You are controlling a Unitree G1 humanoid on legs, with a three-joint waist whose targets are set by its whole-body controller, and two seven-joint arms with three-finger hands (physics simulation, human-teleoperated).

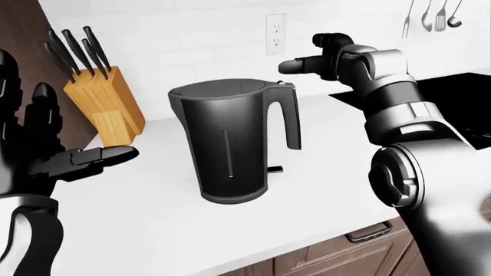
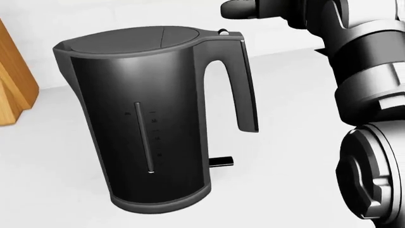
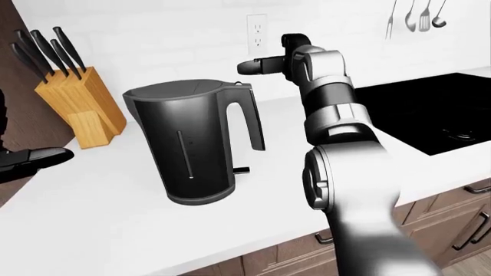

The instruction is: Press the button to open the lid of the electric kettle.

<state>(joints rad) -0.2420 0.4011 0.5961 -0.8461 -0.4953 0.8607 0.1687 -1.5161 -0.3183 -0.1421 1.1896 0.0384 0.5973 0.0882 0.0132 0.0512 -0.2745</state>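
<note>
A black electric kettle [image 1: 230, 144] stands upright on the white counter [image 1: 153, 230], lid [image 1: 223, 89] shut, handle to the right. A small button [image 2: 222, 32] sits at the top of the handle. My right hand [image 1: 301, 57] hovers just above and to the right of the button with its fingers [image 1: 295, 66] stretched left, open and not touching it. My left hand [image 1: 69, 129] is open and empty to the left of the kettle, apart from it.
A wooden knife block [image 1: 103, 106] stands at the left by the wall. A wall outlet [image 1: 276, 34] is above the kettle. A black cooktop [image 1: 460, 103] lies at the right, utensils [image 1: 433, 17] hang above it. Drawers [image 1: 368, 233] sit below the counter edge.
</note>
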